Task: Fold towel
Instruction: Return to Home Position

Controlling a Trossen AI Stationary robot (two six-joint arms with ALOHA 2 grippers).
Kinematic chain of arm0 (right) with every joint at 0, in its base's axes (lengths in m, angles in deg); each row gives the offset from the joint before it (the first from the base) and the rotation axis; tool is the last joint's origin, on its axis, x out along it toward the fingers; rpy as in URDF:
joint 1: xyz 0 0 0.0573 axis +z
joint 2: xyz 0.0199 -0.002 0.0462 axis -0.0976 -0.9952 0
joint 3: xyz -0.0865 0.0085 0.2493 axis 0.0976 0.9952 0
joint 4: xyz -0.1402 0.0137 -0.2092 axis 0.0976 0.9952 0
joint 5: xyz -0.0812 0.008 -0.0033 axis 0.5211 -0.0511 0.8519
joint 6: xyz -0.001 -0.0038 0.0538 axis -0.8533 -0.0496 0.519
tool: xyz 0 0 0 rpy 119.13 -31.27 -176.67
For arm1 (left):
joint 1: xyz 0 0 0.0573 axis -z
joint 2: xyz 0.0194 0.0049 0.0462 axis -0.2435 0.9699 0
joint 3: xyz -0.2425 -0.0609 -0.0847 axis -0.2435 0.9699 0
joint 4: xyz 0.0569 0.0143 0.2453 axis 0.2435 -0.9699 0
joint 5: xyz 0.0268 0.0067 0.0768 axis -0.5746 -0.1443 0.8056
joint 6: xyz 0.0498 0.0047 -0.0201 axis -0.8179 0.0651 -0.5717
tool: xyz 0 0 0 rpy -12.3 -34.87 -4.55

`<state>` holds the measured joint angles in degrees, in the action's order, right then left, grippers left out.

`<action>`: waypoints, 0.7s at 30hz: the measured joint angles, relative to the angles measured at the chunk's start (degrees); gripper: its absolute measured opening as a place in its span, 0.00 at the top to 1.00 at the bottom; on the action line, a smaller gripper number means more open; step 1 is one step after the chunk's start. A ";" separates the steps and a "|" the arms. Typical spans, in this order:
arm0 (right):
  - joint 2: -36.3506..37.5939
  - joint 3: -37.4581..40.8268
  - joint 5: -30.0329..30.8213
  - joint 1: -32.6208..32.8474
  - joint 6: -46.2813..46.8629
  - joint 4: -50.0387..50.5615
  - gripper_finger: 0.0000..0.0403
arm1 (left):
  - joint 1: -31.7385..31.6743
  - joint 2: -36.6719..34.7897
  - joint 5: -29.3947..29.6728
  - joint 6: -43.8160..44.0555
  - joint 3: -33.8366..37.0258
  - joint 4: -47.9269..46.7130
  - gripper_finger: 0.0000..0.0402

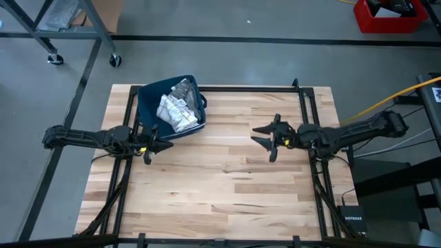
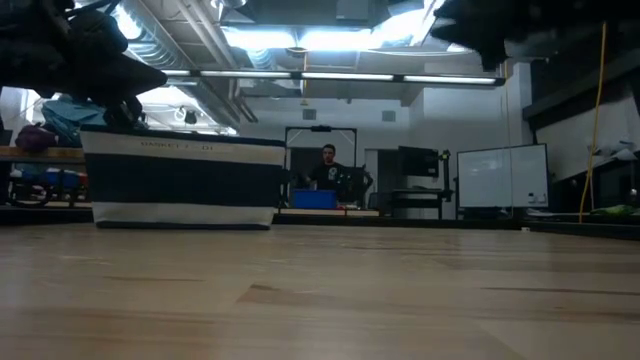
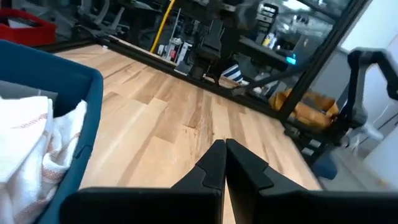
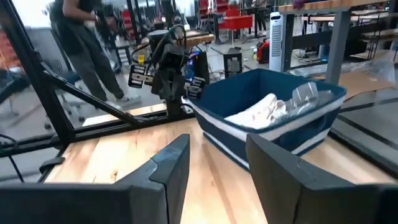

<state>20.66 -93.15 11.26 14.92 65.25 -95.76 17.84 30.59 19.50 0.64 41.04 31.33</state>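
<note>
A dark blue basket [image 1: 147, 105] stands at the table's far left, holding crumpled white towels [image 1: 178, 110]. One of them has thin red stripes [image 3: 37, 134]; the right wrist view shows the towels [image 4: 264, 107] heaped inside the basket [image 4: 249, 96]. My left gripper [image 1: 165, 146] is shut just in front of the basket's near side, its fingers [image 3: 214, 160] level and together, touching nothing. My right gripper [image 1: 258, 136] hovers open over the table's right half, pointing at the basket, with nothing between its fingers [image 4: 171, 162].
Bare wooden tabletop [image 1: 220, 186] spreads between and in front of the two grippers. Black frame rails [image 1: 303, 110] run along the table's sides and far edge. A person [image 2: 327, 165] sits in the room beyond, and another person [image 4: 87, 43] stands past the table's left side.
</note>
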 joint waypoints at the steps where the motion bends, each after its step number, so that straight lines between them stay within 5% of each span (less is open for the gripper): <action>1: -0.02 2.26 -0.02 0.00 0.88 -3.14 0.60 | 0.00 0.00 -0.03 -1.42 0.00 -0.16 0.99; 7: -0.30 10.33 -0.01 0.00 1.63 -11.64 0.60 | 0.00 0.02 -0.02 -7.67 0.00 -0.26 0.99; 14: -0.33 14.67 0.14 0.00 2.62 -12.72 0.60 | -0.04 0.02 -0.03 -7.62 0.00 -2.48 0.99; 21: -0.33 23.20 1.50 0.00 2.73 -25.58 0.60 | -0.04 0.02 0.00 -7.50 0.00 -4.85 0.99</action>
<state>20.33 -69.95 12.76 14.92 67.98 -121.34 17.80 30.61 19.50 -6.86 41.04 26.48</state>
